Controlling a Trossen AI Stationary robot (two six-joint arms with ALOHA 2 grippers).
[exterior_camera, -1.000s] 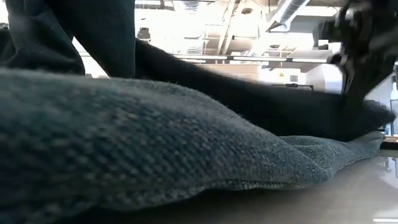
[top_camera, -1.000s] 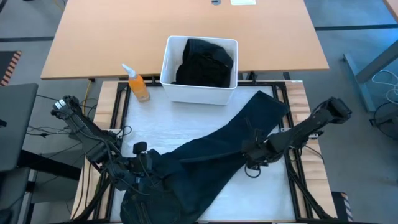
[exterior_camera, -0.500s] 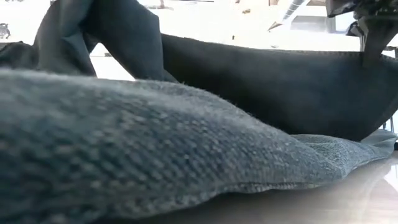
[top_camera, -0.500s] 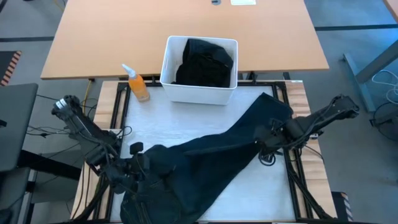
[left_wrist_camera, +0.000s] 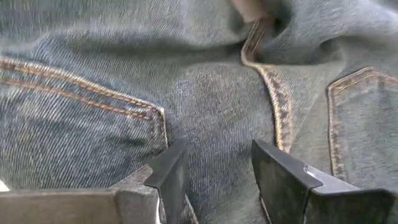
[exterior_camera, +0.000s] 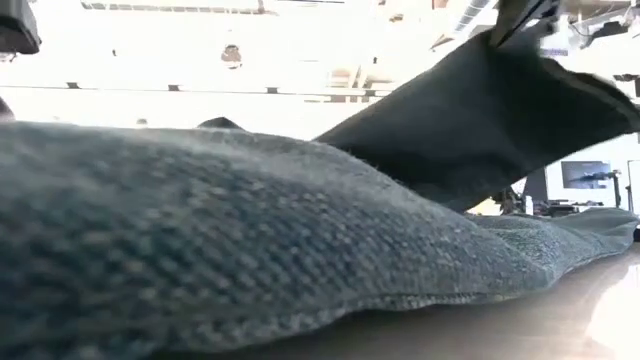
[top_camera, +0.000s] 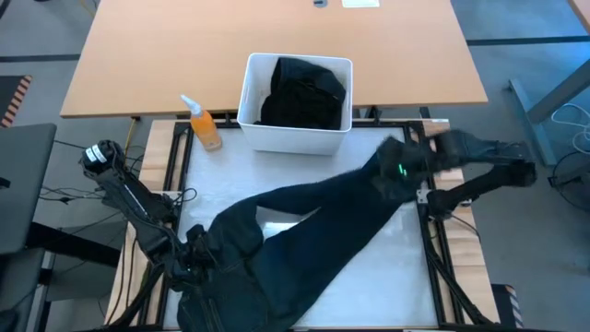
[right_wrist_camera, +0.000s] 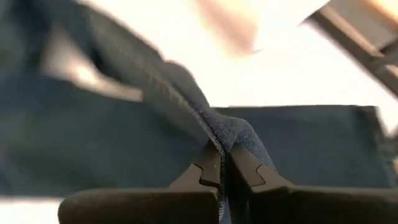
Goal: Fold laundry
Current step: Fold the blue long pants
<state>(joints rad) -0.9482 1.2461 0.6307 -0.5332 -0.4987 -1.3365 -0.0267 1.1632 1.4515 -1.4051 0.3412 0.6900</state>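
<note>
The white bench (top_camera: 230, 189) carries dark navy jeans (top_camera: 304, 235) spread diagonally from near left to far right. My left tool (left_wrist_camera: 211, 171) stands apart over the seat seam at the near-left waist, gripping nothing. My right tool (right_wrist_camera: 224, 168) is clamped on a raised fold of one jeans leg at far right. Beyond, a white bin (top_camera: 249, 106) holds black clothing (top_camera: 304, 92), with an orange spray bottle (top_camera: 205, 124) at its left.

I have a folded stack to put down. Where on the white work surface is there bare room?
Free: the strip between spray bottle, bin and trousers; also the near-right corner. Crowded: around the left gripper.
</note>
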